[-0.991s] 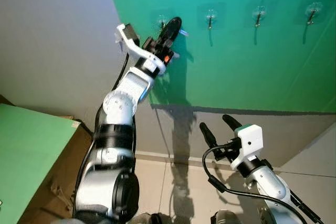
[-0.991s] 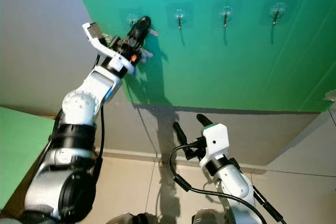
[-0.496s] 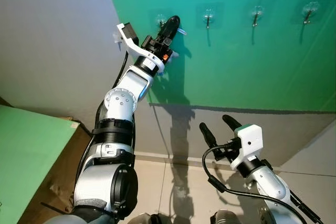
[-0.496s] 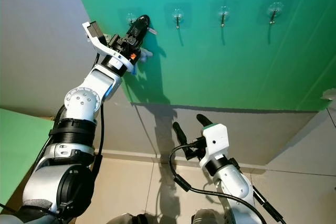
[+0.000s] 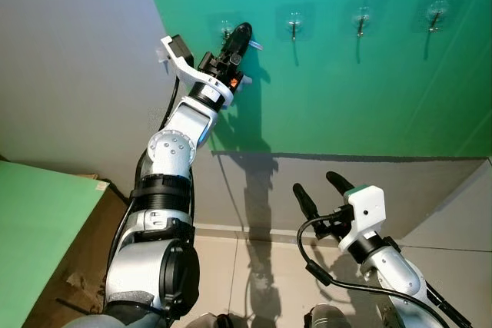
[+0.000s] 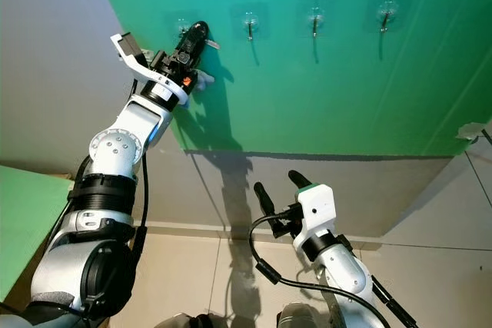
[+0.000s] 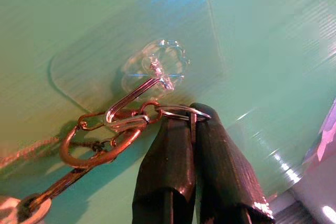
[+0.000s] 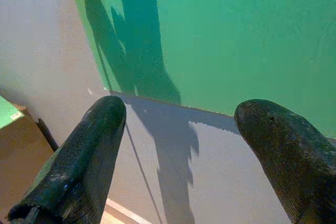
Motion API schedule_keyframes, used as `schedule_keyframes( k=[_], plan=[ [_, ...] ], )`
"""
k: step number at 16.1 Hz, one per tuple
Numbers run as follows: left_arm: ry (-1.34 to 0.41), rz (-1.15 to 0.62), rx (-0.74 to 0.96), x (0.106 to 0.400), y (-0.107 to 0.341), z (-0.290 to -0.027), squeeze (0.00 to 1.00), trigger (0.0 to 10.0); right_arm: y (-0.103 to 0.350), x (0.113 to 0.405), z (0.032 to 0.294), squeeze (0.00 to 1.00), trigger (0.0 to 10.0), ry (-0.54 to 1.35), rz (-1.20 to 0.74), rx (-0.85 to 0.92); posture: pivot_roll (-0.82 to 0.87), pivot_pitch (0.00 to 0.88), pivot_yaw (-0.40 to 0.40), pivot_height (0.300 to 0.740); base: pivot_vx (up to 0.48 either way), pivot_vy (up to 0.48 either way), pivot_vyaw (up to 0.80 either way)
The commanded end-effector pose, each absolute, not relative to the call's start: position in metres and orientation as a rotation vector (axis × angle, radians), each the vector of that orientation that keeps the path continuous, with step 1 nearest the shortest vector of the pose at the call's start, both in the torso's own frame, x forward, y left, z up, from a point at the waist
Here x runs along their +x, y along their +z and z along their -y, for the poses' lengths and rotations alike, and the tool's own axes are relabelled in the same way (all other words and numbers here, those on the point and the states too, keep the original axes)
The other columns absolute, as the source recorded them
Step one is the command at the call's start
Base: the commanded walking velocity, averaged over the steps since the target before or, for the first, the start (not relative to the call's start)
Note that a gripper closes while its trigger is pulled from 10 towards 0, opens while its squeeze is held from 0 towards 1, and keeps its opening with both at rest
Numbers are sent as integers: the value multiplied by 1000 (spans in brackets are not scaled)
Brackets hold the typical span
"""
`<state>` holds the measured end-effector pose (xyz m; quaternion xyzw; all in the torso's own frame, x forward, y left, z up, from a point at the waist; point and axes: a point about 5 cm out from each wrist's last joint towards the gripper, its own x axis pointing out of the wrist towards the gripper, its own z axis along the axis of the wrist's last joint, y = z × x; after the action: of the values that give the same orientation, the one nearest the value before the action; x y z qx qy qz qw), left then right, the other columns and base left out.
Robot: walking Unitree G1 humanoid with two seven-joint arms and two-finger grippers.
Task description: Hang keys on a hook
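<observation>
- Up at the leftmost hook (image 7: pixel 157 74) on the green panel (image 5: pixel 346 90): left gripper (image 7: pixel 191 116) has its jaws pressed together on a thin silver ring (image 7: pixel 181 111) of the keys (image 7: pixel 100 140).
- Keys sit just under the hook's wire; from the wrist view I cannot tell whether any loop is over the tip yet.
- Risk: if the jaws let go before a loop is seated, the bunch probably drops to the floor.
- Risk: a hard pull could peel the clear stick-on pad off the panel.
- Risk: ring is thin and smooth and may slip or twist between the pads.
- Materials: clear plastic pad with a faceted knob, bent steel wire hook; copper-coloured carabiner (image 7: pixel 92 148), silver rings; matte, smooth panel.
- Right gripper (image 5: pixel 323 190) hangs low, jaws spread, idle.
- Three more hooks (image 5: pixel 360 21) to the right, bare.
</observation>
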<state>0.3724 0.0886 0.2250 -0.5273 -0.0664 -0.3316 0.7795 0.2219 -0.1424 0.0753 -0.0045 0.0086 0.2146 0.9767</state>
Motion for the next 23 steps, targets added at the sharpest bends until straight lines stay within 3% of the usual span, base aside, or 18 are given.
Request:
schedule_keyframes(
  k=[1,11,23],
  plan=[
    [-683,185,-1108,372,229,-100,0,0,79,222,138,0,10000,447,-5,-3,-287,88,155,740,0,0,0],
    [-726,218,-1053,355,242,-95,0,0,78,219,139,0,10000,451,-15,-1,-286,90,154,740,0,0,0],
    [-663,82,-1122,361,199,-87,0,0,78,220,137,0,10000,470,-22,-4,-292,79,148,740,0,0,0]
  ],
)
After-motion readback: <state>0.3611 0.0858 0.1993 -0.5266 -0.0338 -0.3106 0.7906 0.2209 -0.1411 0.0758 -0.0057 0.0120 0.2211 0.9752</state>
